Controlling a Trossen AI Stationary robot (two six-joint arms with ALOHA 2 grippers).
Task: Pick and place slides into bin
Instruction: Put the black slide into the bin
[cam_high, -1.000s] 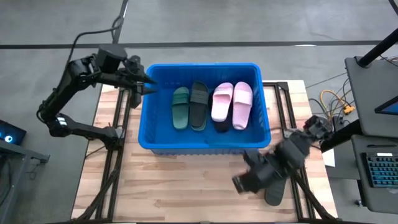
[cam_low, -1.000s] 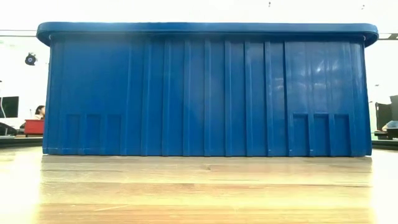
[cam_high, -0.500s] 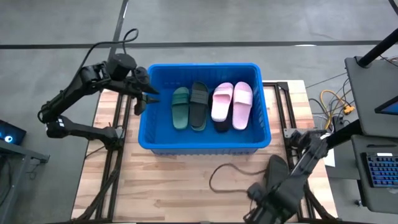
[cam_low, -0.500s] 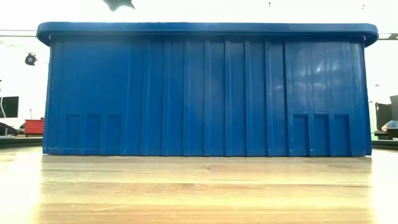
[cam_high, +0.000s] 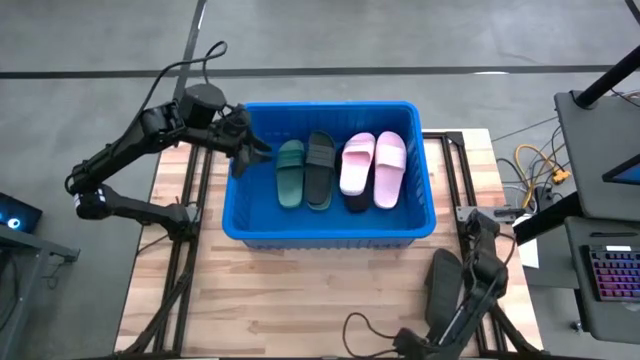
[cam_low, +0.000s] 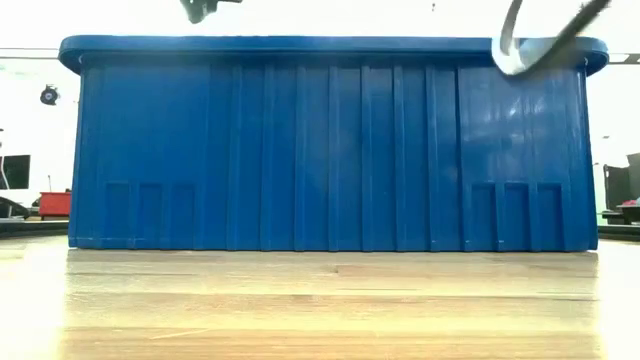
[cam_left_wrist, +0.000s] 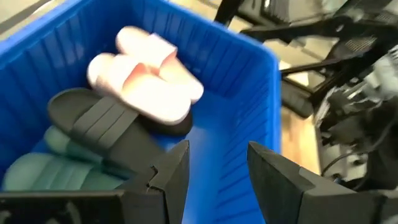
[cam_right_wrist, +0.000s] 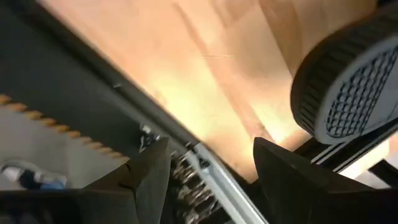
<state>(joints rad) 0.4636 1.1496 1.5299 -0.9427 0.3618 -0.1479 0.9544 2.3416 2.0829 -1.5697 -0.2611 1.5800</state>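
Wooden surface (cam_high: 300, 300) now bears one charcoal rubber slide (cam_high: 442, 288) outside the blue plastic bin (cam_high: 330, 235); right hand withdrawn, left hand (cam_high: 247, 150), fingers apart and empty, moved over the bin.

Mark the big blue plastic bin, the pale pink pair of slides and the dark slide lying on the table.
big blue plastic bin (cam_high: 329, 233), high view, near wall's rim.
pale pink pair of slides (cam_high: 373, 166), high view, between the two straps.
dark slide on the wooden table (cam_high: 443, 281), high view, middle of its upper side.
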